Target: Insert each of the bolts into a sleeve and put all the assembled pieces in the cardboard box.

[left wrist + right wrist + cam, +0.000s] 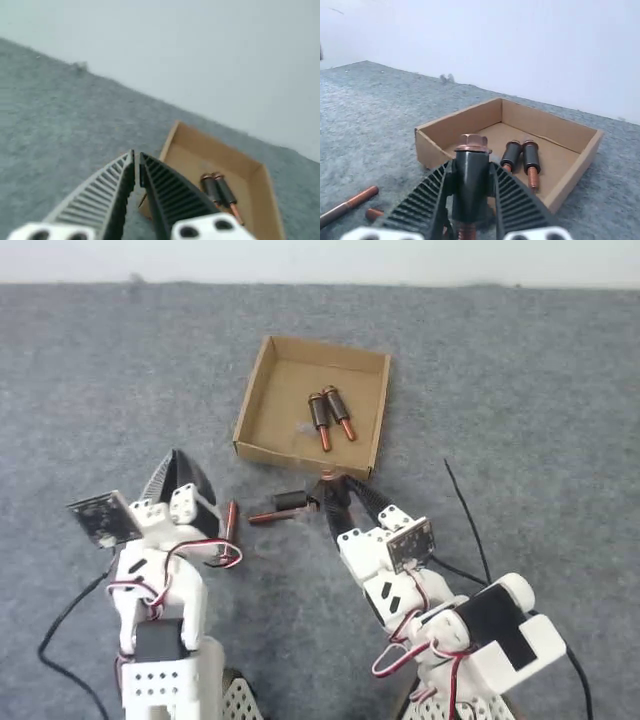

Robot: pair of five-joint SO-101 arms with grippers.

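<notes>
While the right gripper (471, 172) clamps its fingers (422, 200) on a black sleeve (470, 190) with the head of a copper bolt (472, 142) standing out of its top, the left gripper (136, 159) is closed to a thin slit and holds nothing. Just beyond the held piece sits the cardboard box (572, 170); two assembled pieces (530, 156) lie side by side inside. One loose bolt (232, 520) lies on the grey carpet (500, 390) beside the left arm.

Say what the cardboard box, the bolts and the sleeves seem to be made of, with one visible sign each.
cardboard box: brown card, matt; thin folded walls.
bolts: probably metal with a coppery finish; reddish sheen.
sleeves: dull black, perhaps rubber or plastic; no shine, so the look leaves it open.
</notes>
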